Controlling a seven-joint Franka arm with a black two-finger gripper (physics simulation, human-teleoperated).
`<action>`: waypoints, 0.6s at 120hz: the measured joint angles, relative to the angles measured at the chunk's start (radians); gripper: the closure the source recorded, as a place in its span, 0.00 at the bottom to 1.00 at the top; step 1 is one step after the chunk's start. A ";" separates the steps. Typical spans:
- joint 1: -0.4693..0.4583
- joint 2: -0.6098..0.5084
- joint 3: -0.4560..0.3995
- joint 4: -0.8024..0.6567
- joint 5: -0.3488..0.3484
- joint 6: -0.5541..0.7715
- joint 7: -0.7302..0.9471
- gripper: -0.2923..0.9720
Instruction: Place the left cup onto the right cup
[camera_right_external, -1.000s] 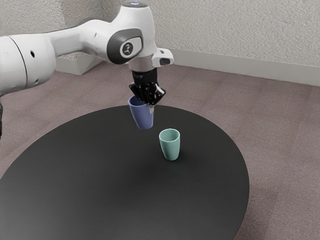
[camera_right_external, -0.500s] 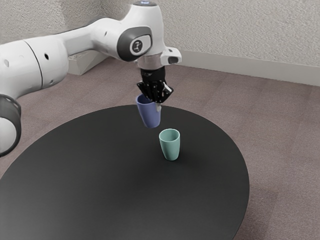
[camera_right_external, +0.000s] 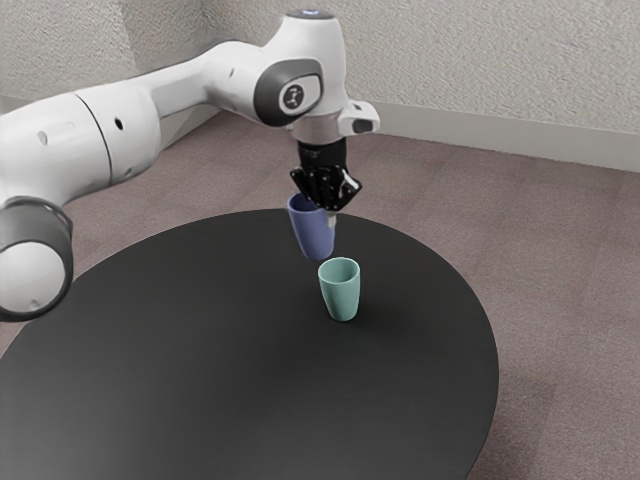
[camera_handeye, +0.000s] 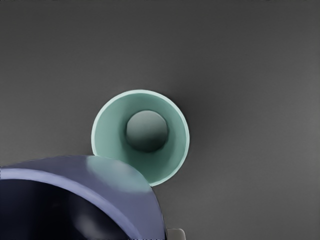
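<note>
Holding, item one: a periwinkle-blue, smooth, tapered handleless cup (camera_right_external: 312, 232). The fingers of my black two-finger gripper (camera_right_external: 325, 203) are closed on its rim, and the body hangs below them. It is tilted, with the base leaning toward the exterior view's right, and it is in the air, off the tabletop.

Item two: a mint-green, smooth, tapered handleless cup (camera_right_external: 339, 288). It stands upright, mouth up, on the round black table (camera_right_external: 200, 380), nearer the table's far edge than its near edge. The blue cup's base hangs just above and to the exterior view's left of the green rim, without touching it. In the wrist view the blue cup's outer wall covers a small arc of the green cup (camera_handeye: 107, 135).

Room: bare black tabletop (camera_handeye: 250, 75) lies on every side of the green cup, widest toward the table's near edge. The far edge is near but well clear of it.

Count: two cups, one blue and one green; one table; one gripper.
</note>
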 joint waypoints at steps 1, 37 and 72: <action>-0.001 0.003 0.000 0.003 0.000 0.000 0.000 0.85; -0.016 0.066 0.000 0.073 0.012 -0.009 0.002 0.85; -0.027 0.105 0.000 0.123 0.031 -0.005 0.004 0.85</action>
